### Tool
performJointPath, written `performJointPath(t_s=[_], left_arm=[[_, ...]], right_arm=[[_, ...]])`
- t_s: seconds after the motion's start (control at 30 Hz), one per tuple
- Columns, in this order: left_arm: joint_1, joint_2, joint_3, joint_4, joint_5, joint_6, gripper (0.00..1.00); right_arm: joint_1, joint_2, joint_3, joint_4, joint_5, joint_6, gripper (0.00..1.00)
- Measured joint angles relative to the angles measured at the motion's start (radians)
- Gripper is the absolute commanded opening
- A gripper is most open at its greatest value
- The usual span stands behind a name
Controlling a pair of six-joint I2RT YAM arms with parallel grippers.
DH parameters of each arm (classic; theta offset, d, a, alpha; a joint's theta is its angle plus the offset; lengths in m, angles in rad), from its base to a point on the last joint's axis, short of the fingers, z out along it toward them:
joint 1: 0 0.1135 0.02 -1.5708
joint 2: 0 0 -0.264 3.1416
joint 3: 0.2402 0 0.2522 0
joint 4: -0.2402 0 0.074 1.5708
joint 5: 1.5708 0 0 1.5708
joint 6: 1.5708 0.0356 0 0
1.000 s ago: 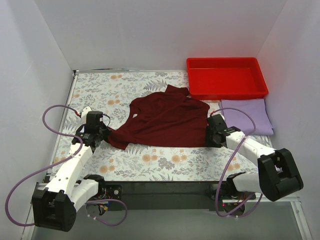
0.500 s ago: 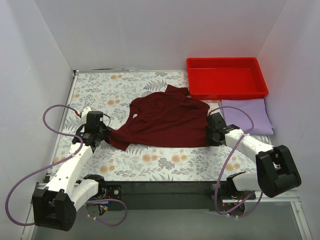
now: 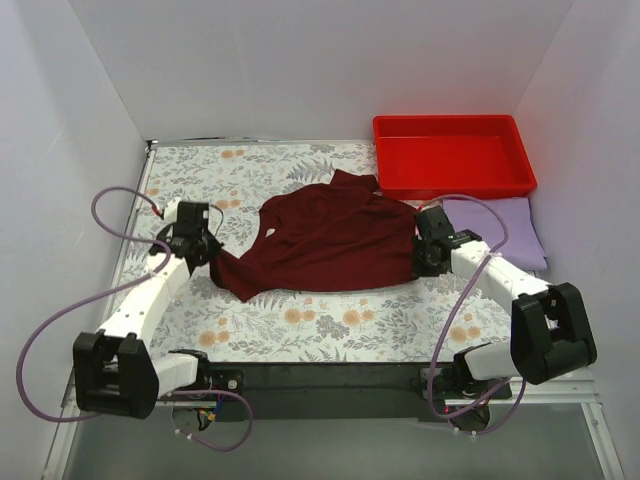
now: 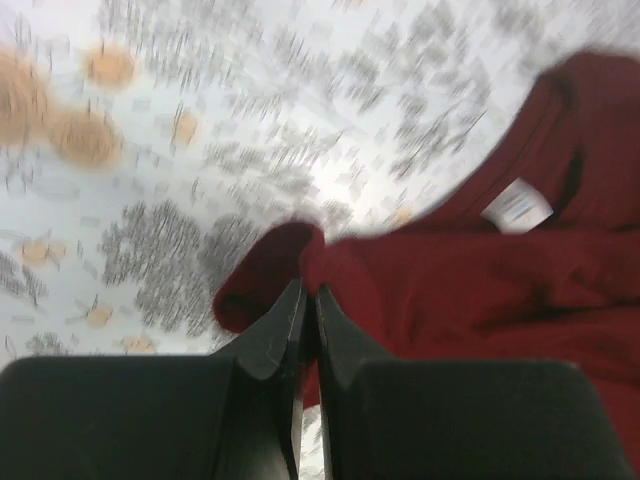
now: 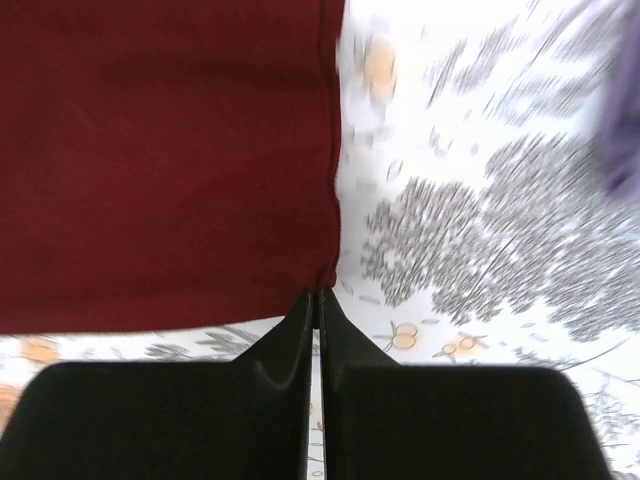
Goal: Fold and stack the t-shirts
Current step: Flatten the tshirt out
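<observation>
The dark maroon t-shirt (image 3: 330, 245) lies spread in the middle of the floral cloth, stretched between both grippers. My left gripper (image 3: 203, 252) is shut on its left edge; the left wrist view shows the cloth (image 4: 450, 270) bunched at the pinched fingertips (image 4: 308, 295), with a white label near the collar. My right gripper (image 3: 424, 258) is shut on the shirt's right lower corner; the right wrist view shows the hem (image 5: 180, 150) meeting the fingertips (image 5: 318, 296). The pale lavender t-shirt (image 3: 505, 230) lies folded at the right, partly under the right arm's cable.
A bright red plastic tray (image 3: 452, 155) stands at the back right, just behind the lavender shirt. White walls close in the table on three sides. Purple cables loop beside both arms. The floral cloth (image 3: 330, 325) shows bare in front of the maroon shirt.
Both grippers have moved slightly away from the near edge, carrying the maroon shirt's edges with them. The left gripper moved about as far as the right; most of the shirt lies as before.
</observation>
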Motion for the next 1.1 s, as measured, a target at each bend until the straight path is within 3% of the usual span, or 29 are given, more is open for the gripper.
performJointPath(t_s=[0.1, 0.3, 0.47, 0.83, 1.1], left_arm=[[0.019, 0.125, 0.21, -0.051, -0.023, 0.0, 0.0], [0.034, 0.332, 0.822, -0.154, -0.122, 0.027, 0.0], [0.035, 0.337, 1.193, -0.202, -0.208, 0.089, 0.0], [0.035, -0.171, 1.23, -0.108, -0.2, 0.284, 0.0], [0.035, -0.257, 1.363, -0.025, -0.143, 0.367, 0.0]], right_arm=[[-0.029, 0.01, 0.176, -0.07, 0.011, -0.038, 0.01], [-0.064, 0.057, 0.761, -0.126, 0.03, -0.144, 0.01], [-0.069, -0.002, 1.08, -0.152, 0.023, -0.238, 0.01], [-0.068, -0.451, 1.077, -0.238, -0.093, -0.369, 0.01], [-0.067, -0.565, 1.102, -0.236, -0.167, -0.422, 0.01]])
